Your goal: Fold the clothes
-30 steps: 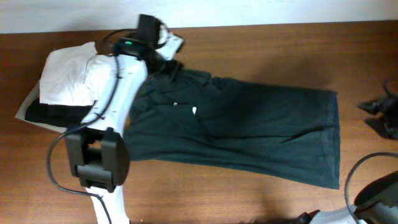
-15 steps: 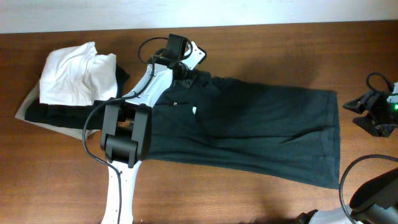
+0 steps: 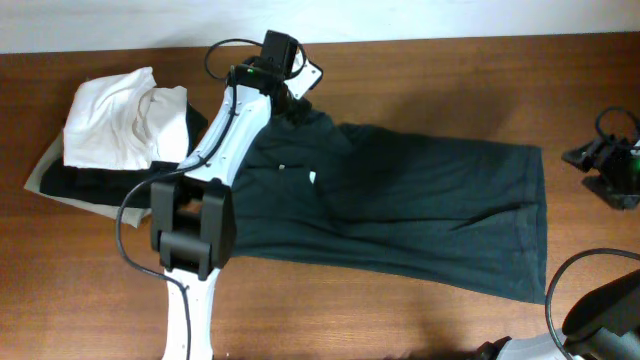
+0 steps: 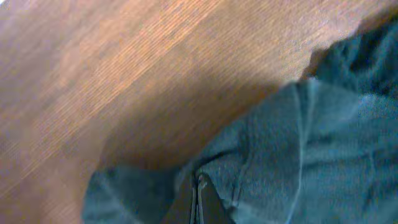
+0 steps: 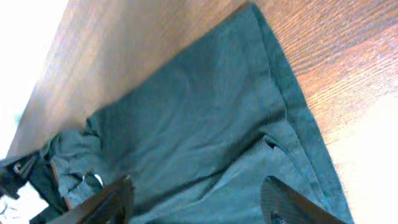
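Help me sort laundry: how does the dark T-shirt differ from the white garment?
The T-shirt is dark teal and spread flat; the white garment is bunched up. The T-shirt covers far more table than the white garment. The left gripper pinches the T-shirt, not the white garment. Both are soft cloth.

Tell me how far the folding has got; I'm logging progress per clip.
Nothing looks finished: the T-shirt lies spread long on the table. In hand: the left gripper pinches fabric at a far corner. The right gripper hangs open beyond the other end. All folds are left.
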`<action>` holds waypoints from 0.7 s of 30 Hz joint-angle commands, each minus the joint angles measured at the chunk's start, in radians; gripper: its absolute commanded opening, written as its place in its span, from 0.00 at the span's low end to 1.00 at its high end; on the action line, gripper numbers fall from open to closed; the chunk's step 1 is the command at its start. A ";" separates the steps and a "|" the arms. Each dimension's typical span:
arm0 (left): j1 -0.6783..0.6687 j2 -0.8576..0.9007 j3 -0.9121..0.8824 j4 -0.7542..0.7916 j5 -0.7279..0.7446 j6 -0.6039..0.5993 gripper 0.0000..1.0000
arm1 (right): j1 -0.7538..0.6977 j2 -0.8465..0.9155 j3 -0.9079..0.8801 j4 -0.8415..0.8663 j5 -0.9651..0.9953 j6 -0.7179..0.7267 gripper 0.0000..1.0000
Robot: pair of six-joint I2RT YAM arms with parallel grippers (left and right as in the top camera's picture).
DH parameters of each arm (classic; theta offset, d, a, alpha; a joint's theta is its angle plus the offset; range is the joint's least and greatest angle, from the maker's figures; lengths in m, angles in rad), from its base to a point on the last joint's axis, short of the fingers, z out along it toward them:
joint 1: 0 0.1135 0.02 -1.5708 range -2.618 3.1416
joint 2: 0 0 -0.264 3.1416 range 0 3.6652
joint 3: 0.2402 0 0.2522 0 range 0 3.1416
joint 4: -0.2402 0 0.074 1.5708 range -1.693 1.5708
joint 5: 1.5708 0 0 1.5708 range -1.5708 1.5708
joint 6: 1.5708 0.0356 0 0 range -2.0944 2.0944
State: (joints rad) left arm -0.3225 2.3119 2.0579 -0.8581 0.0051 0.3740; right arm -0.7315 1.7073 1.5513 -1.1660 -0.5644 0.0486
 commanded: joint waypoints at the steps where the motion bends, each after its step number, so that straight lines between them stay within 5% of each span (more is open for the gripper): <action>1: -0.002 -0.093 0.018 -0.109 -0.140 -0.027 0.00 | 0.034 0.019 -0.004 0.048 0.005 -0.008 0.73; 3: 0.006 -0.132 0.018 -0.171 -0.234 -0.068 0.00 | 0.064 0.047 -0.004 0.082 0.006 -0.020 0.73; 10: 0.037 -0.218 0.018 -0.441 -0.204 -0.146 0.00 | 0.131 0.155 -0.004 0.244 0.139 -0.014 0.72; 21: 0.037 -0.218 0.018 -0.320 -0.158 -0.150 0.00 | 0.175 0.426 -0.004 0.549 0.270 0.061 0.73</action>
State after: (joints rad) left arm -0.2913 2.1139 2.0647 -1.1839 -0.1719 0.2386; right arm -0.5838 2.0968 1.5501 -0.6403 -0.3553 0.0834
